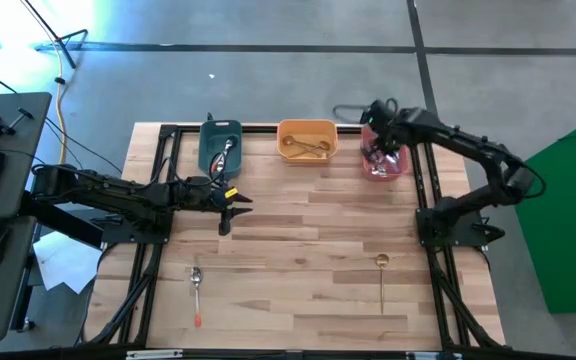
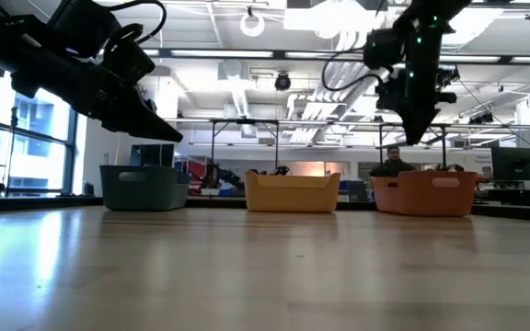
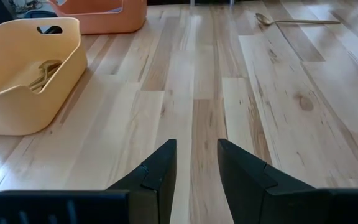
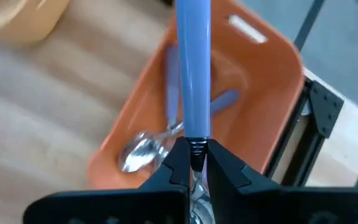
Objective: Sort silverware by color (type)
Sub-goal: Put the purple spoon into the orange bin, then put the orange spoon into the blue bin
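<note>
My right gripper (image 4: 196, 163) hovers over the red bin (image 1: 383, 160) at the table's far right, shut on a blue-handled utensil (image 4: 192, 74). More blue-handled spoons (image 4: 145, 149) lie inside that bin. My left gripper (image 1: 230, 208) is open and empty above the table's left middle, near the teal bin (image 1: 219, 145). A red-handled spoon (image 1: 197, 295) and an all-gold spoon (image 1: 381, 280) lie flat on the near part of the table. In the left wrist view the gold spoon (image 3: 291, 20) shows far ahead of the open fingers (image 3: 160, 168). My right gripper pinches the blue-handled utensil between its two fingers at the neck (image 4: 196, 147), where the blue handle meets the metal. The fingers point down from above, and the handle (image 4: 192, 62) runs on past them, hanging over the red bin, lifted clear.
The orange-yellow bin (image 1: 306, 140) between the teal and red bins holds gold utensils; the teal bin holds utensils too. All three bins stand along the far edge. Black frame rails (image 1: 158, 200) run down both table sides. Bare wood lies across the middle.
</note>
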`<action>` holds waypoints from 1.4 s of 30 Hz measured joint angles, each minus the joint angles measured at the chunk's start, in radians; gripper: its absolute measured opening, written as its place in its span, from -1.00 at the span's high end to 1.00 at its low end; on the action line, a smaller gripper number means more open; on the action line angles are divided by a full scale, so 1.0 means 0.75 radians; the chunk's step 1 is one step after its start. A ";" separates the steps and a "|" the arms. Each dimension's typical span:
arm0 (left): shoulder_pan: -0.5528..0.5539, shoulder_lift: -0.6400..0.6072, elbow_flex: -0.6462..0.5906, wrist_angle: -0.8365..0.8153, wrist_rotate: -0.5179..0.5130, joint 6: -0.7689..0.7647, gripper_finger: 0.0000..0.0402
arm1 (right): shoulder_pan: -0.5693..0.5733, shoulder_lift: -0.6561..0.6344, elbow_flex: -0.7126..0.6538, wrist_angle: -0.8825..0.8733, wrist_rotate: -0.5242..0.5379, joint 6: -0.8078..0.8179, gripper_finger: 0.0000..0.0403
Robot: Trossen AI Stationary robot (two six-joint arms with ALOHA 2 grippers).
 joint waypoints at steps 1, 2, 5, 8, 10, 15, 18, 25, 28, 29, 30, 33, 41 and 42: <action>0.000 0.000 0.000 0.000 0.000 0.000 0.47 | -0.046 0.014 0.000 0.029 -0.020 0.003 0.94; 0.000 0.000 0.000 -0.001 0.000 -0.001 0.47 | -0.085 0.036 0.001 0.057 -0.053 -0.002 0.94; 0.000 0.000 0.000 -0.003 0.000 0.000 0.47 | -0.171 0.114 0.000 0.107 -0.130 -0.054 0.94; 0.000 0.000 0.000 -0.003 0.000 -0.002 0.47 | -0.214 0.213 0.000 0.112 -0.173 -0.047 0.94; 0.000 0.000 0.000 -0.004 0.000 -0.001 0.47 | -0.228 0.271 0.000 0.113 -0.187 -0.036 0.94; 0.000 0.000 0.000 -0.005 0.000 -0.001 0.47 | -0.249 0.397 0.000 0.159 -0.213 0.011 0.94; 0.000 0.000 0.000 -0.005 0.000 -0.006 0.47 | -0.253 0.452 0.000 0.204 -0.208 0.028 0.94; 0.000 0.000 0.000 -0.005 0.000 -0.035 0.47 | -0.225 0.454 0.000 0.179 -0.117 -0.030 0.60; 0.000 0.000 0.000 -0.011 0.015 -0.040 0.47 | -0.198 0.405 0.000 0.104 -0.079 -0.081 0.39; 0.001 0.000 0.000 -0.012 0.030 -0.050 0.47 | -0.189 0.384 0.000 0.077 -0.074 -0.102 0.33; 0.000 0.000 0.000 -0.010 0.052 -0.060 0.47 | -0.179 0.356 0.000 0.048 -0.066 -0.111 0.28; -0.013 0.000 0.001 -0.010 0.134 -0.060 0.49 | -0.135 0.257 0.000 -0.031 -0.039 -0.154 0.24; -0.246 0.000 0.228 -0.459 0.051 -0.154 0.86 | 0.126 -0.001 0.000 0.192 -0.047 -0.331 0.86; -0.288 0.000 0.265 -0.522 -0.002 -0.159 0.91 | 0.161 -0.018 0.000 0.246 -0.055 -0.354 0.93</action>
